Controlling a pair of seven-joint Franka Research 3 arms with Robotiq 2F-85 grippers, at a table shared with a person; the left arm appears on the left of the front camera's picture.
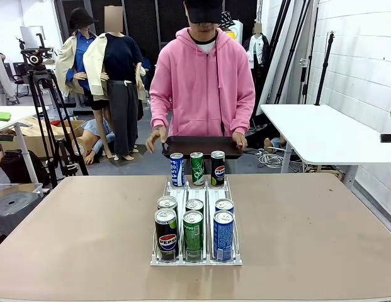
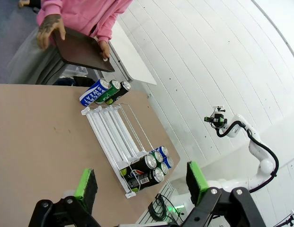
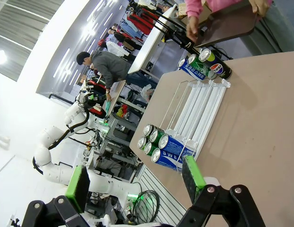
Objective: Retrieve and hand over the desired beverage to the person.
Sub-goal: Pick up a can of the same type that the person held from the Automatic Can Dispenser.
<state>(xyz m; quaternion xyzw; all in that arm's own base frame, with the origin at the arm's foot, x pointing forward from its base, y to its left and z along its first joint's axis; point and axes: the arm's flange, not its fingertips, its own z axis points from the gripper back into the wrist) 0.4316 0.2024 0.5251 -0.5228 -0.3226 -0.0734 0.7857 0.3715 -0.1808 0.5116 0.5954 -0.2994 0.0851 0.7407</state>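
The person (image 1: pixel 204 82) in a pink hoodie stands at the table's far edge and holds a dark tray (image 1: pixel 201 146) level with one hand, the other hand open beside its edge. On the table a white wire rack (image 1: pixel 195 190) carries the beverage cans. At its far end stand a blue Pocari Sweat can (image 1: pixel 177 170), a green Sprite can (image 1: pixel 197 168) and a black Pepsi can (image 1: pixel 218 168). Two more rows fill the near end, fronted by a Pepsi can (image 1: pixel 166 234), a green can (image 1: pixel 192 234) and a blue can (image 1: pixel 223 234). My left gripper (image 2: pixel 141 184) and right gripper (image 3: pixel 136 182) hang open and hold nothing, high above the near side.
The tan table (image 1: pixel 75 226) is bare on both sides of the rack. A white side table (image 1: pixel 321 132) stands at the right by the brick wall. A camera tripod (image 1: pixel 41 94) stands at the back left. Each wrist view shows my other arm (image 2: pixel 246 137) raised farther off.
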